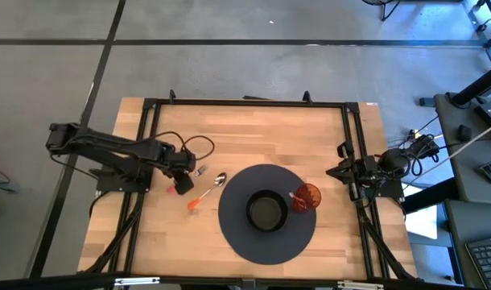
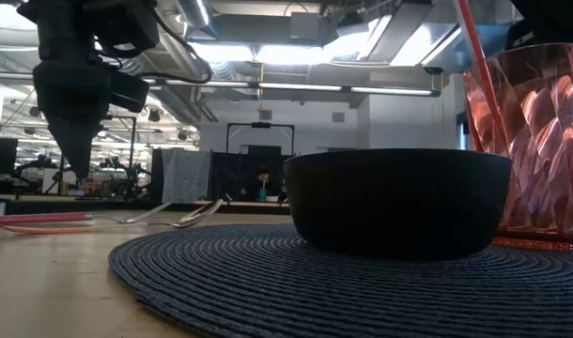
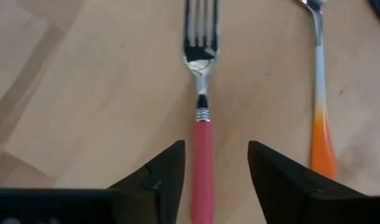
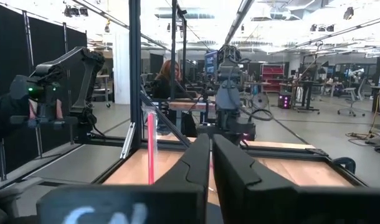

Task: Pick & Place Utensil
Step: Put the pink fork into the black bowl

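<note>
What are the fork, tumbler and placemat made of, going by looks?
Fork: shiny head, likely polished steel, given its reflections; the red handle looks like matte plastic. The left gripper has its fingers open above that handle.
Tumbler: translucent red with faceted walls, probably plastic, though glass is possible.
Placemat: dark with ribbed concentric rows, so it looks like woven cord or vinyl.

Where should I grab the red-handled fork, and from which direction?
Grip the fork by its straight red handle, just behind the metal collar, coming straight down from above. It lies flat on the table, and the open left gripper is above the handle.
</note>
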Motion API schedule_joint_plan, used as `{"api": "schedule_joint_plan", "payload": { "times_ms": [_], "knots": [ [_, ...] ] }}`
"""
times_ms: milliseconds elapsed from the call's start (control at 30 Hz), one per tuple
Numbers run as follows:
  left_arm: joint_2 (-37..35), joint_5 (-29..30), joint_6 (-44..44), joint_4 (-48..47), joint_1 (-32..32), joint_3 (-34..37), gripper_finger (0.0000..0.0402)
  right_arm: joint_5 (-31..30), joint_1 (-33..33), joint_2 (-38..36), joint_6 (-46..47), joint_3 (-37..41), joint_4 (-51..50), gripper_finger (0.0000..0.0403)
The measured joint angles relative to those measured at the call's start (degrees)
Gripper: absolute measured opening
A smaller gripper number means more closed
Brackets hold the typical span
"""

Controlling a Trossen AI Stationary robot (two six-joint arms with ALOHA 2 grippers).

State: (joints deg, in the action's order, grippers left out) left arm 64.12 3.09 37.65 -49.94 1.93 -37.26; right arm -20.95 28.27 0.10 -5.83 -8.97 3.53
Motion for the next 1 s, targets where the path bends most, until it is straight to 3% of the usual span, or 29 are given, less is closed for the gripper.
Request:
{"api": "schedule_joint_plan", "payload": {
  "times_ms": [267, 1000],
  "knots": [
    [4.0, 3.2, 2.6, 2.0, 4.1, 0.0, 0.0177, 0.0, 0.0, 0.0, -0.1, 0.0, -0.4, 0.0023],
    [20.0, 8.3, 1.3, 5.8, 5.9, -0.4, 0.018, 0.0, 0.0, 0.0, 0.2, 0.0, -1.3, 0.0023]
  ]
}}
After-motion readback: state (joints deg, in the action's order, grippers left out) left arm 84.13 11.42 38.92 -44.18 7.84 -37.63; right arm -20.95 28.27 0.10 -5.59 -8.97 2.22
